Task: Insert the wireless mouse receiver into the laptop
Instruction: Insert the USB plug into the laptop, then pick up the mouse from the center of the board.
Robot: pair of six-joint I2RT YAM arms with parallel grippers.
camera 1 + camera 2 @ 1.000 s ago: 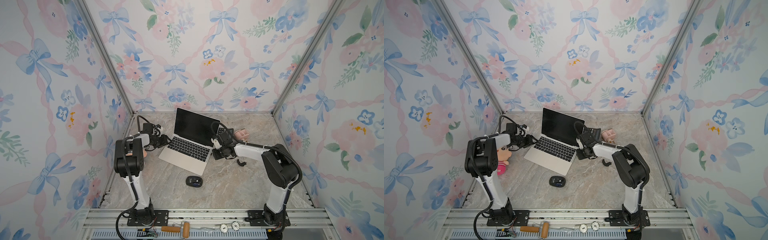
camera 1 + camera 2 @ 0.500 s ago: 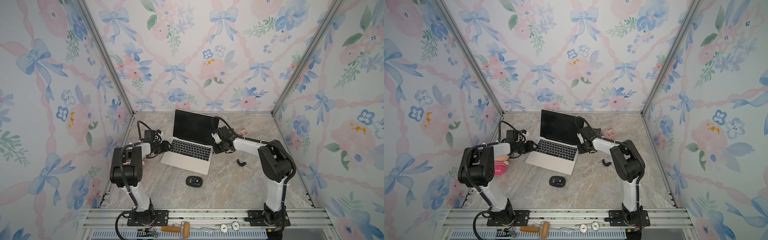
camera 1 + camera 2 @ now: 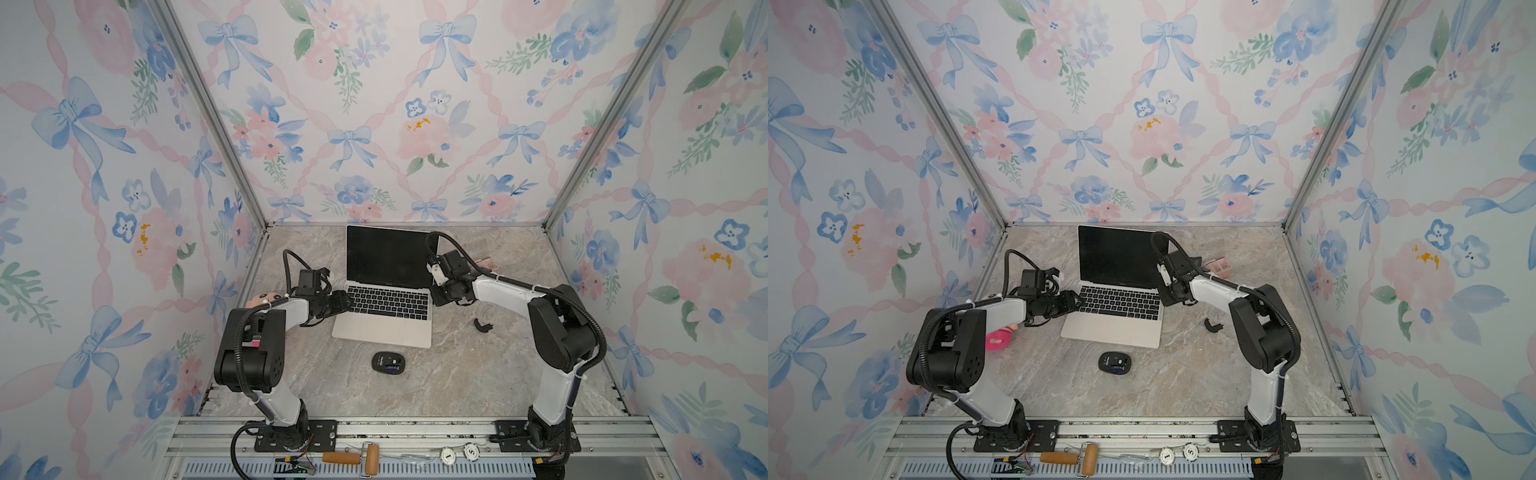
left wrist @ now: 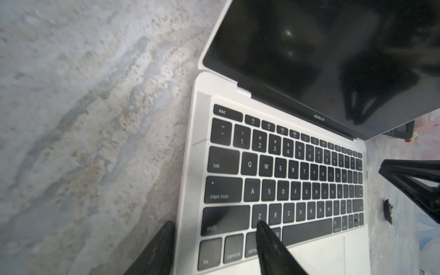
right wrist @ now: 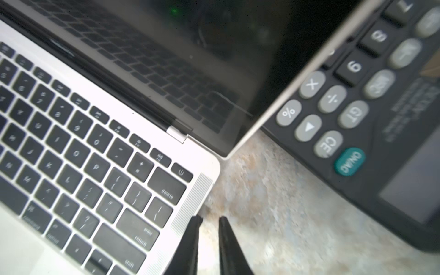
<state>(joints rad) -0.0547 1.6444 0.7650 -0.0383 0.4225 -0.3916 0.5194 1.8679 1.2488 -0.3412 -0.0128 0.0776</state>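
The open silver-gold laptop (image 3: 386, 328) (image 3: 1113, 328) sits at the middle back of the table, square to the front. My left gripper (image 3: 343, 301) (image 3: 1073, 300) (image 4: 214, 223) is open and straddles the left edge of the laptop (image 4: 202, 119): one finger hangs beside the edge, the other over the Z key. My right gripper (image 3: 436, 297) (image 3: 1165, 299) (image 5: 210, 217) is at the right edge of the laptop (image 5: 197, 190), jaws slightly apart, with only bare table showing between them. The wireless mouse receiver is not in view.
A black mouse (image 3: 388, 363) (image 3: 1115, 362) lies in front of the laptop, its top off. A curved black cover piece (image 3: 482, 326) (image 3: 1212, 326) (image 4: 388, 212) lies to the right. A black calculator (image 5: 381, 119) sits behind the screen's right edge, beside a pink box (image 3: 486, 264). A doll (image 3: 998, 338) lies under the left arm.
The laptop has swung from a skewed angle to square with the table front, both grippers moving with its sides. The left jaws have widened and the right jaws have parted a little.
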